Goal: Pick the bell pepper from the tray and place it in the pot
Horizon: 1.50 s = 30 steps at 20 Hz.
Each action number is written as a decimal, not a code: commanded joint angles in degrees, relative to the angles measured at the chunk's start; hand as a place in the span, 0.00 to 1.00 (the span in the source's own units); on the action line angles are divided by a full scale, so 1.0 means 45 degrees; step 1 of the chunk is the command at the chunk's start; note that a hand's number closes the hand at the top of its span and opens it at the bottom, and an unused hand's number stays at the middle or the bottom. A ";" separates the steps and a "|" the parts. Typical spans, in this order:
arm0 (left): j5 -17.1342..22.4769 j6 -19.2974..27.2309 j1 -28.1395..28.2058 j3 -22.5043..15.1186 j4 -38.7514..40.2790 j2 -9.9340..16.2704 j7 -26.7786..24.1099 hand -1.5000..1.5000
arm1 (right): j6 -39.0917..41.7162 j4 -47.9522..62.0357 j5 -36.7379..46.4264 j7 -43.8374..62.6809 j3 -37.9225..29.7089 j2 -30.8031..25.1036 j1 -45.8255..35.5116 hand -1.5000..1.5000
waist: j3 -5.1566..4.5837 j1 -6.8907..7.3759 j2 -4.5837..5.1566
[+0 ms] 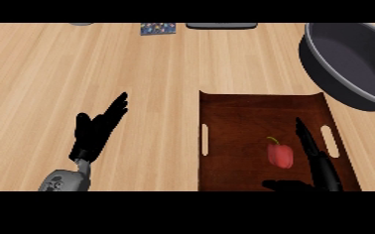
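One bell pepper on one tray, one pot, two open hands

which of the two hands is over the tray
The right hand, open beside the red bell pepper above the dark tray. The left hand rests over bare counter.

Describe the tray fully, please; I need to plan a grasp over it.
The tray is dark reddish-brown, wood-like and rectangular, with a low raised rim and a slot handle in each long side. It lies flat on the counter, right of centre, just below the pot. A red pepper with a green stem lies in its right half. The right hand is open over it, beside the pepper; contact cannot be told.
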 commanded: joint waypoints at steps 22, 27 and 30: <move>-0.0288 -0.0296 -0.0116 0.0679 -0.0210 -0.0458 0.0514 0.50 | 0.2505 0.6319 -0.2626 -0.6496 -0.4371 -0.1394 -0.1469 1.00 | 0.0028 -0.0181 0.0021; -0.0526 -0.0255 0.0421 0.0521 -0.0171 -0.0494 -0.0135 0.50 | 0.4083 0.8376 -0.4633 -0.6093 -0.7322 -0.4380 -0.1790 1.00 | 0.0073 -0.0116 0.0114; -0.0384 -0.0505 -0.0182 0.0573 -0.0230 -0.0392 0.0367 0.50 | 0.4765 1.0808 -0.4464 -0.7637 -0.7861 -0.5223 -0.2108 1.00 | 0.0077 0.0063 0.0088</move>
